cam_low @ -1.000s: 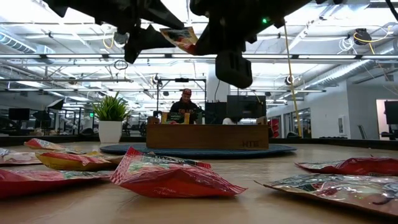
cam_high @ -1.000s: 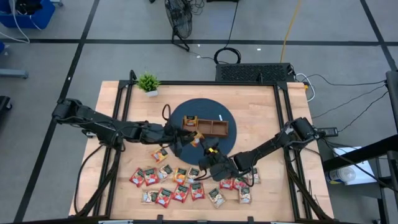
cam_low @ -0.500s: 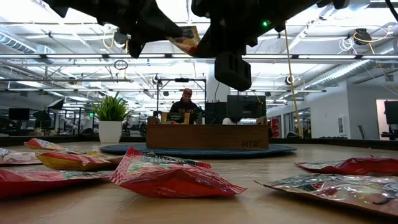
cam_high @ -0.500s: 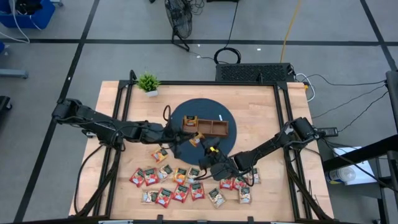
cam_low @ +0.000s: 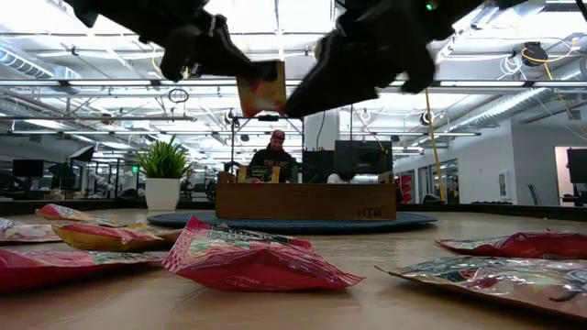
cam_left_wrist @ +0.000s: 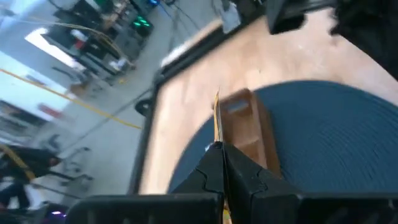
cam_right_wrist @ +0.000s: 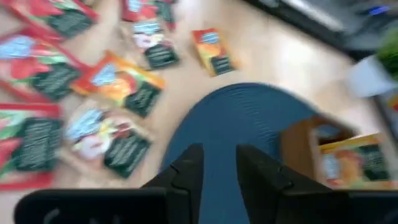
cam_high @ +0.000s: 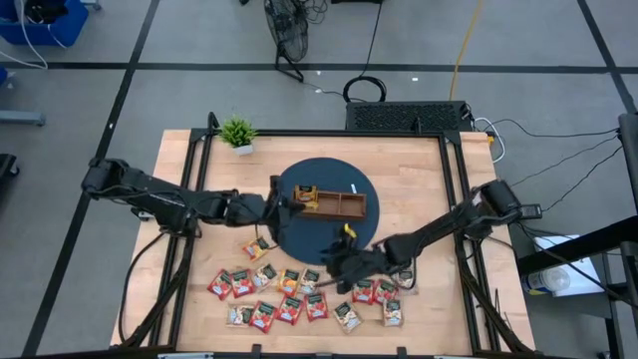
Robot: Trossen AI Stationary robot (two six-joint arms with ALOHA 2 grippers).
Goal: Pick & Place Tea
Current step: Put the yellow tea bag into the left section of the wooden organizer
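Observation:
My left gripper (cam_high: pixel 289 203) is shut on an orange tea sachet (cam_low: pixel 261 89), held in the air by the left end of the brown wooden tray (cam_high: pixel 339 205). The tray stands on a round dark-blue mat (cam_high: pixel 324 237) and has a sachet (cam_right_wrist: pixel 348 163) upright in one compartment. My right gripper (cam_high: pixel 327 265) hovers open over the mat's near edge, with nothing between its fingers (cam_right_wrist: pixel 186 171). Several red, orange and green-and-white sachets (cam_high: pixel 299 297) lie flat on the table near its front edge. My left gripper pinches the orange sachet between its two fingers (cam_left_wrist: pixel 208 168); the wrist view shows the sachet edge-on (cam_left_wrist: pixel 217 118), sticking out past the fingertips. In the low view the fingers come from the table's left at the sachet's upper left corner (cam_low: pixel 244 75). The sachet hangs upright, clear of mat and tray.
A small potted plant (cam_high: pixel 237 133) stands at the table's far left corner. Bare wood lies to the right of the mat (cam_high: pixel 419 189). In the low view a person (cam_low: pixel 273 158) sits in the room beyond the tray.
My left gripper has shut on the orange sachet that my right gripper held up. My right gripper has opened, let go, and drawn back toward the table's near edge. My left gripper has turned the sachet by the tray's left end, where it now hangs upright.

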